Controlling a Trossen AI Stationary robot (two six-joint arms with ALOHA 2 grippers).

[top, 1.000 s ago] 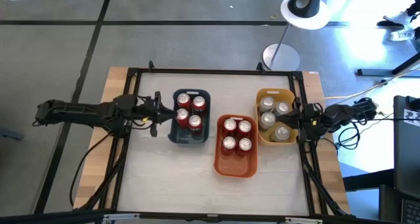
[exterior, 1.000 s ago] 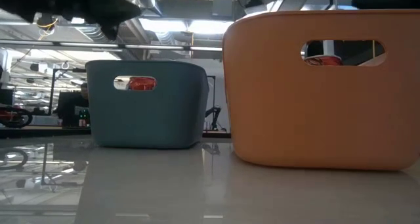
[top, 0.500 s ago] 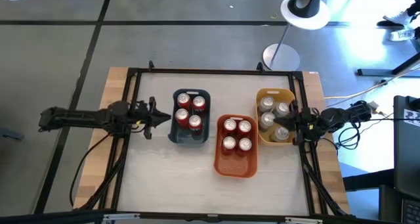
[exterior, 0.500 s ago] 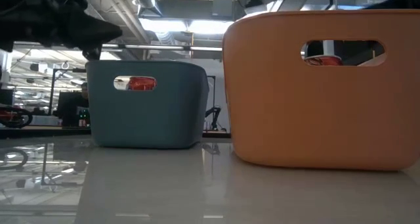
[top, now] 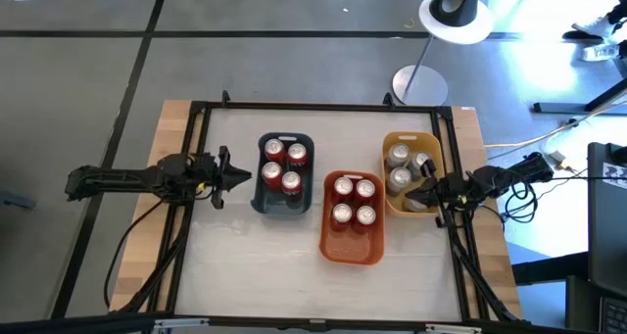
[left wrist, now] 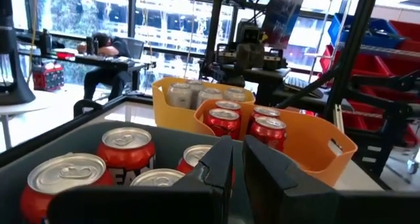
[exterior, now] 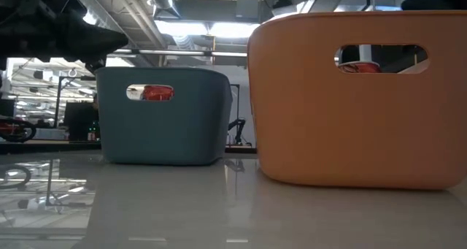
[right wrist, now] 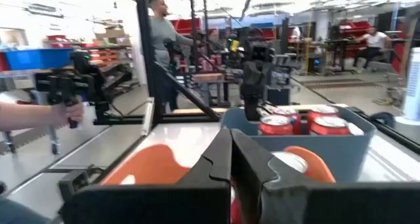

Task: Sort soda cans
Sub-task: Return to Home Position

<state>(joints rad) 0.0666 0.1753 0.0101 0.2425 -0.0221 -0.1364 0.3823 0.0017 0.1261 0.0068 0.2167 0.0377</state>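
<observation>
**A:** How far along are you with the soda cans point(top: 342, 186)?

**B:** Pretty much wrapped up, I'd say. You've got nothing loose on the table point(top: 245, 265); every can I can see sits in a bin. Four red cans point(top: 291, 182) stand in the blue-grey bin point(top: 284, 207) on the left. Four more fill the orange bin point(top: 353, 246) in the middle, which is nearer than the other two. The silver cans point(top: 398, 157) are all in the yellow bin point(top: 411, 136) on the right, four as far as I can tell, one partly hidden under the arm.

**A:** So what's left?

**B:** Only something if you want every red in one bin. The orange one looks full, two by two, so those four on the left may be fine where they are. No silver is mixed in with red anywhere.

**A:** And the pincers?

**B:** Your left gripper point(top: 241, 177) hangs just left of the blue-grey bin, fingers drawn nearly together with nothing between them. Your right gripper point(top: 419, 190) sits over the near right part of the yellow bin, closed and empty too.

**A:** Cans look okay?

**B:** All upright, shiny tops up, tabs showing. The reds have white lettering, and I can't spot any dents.
</observation>
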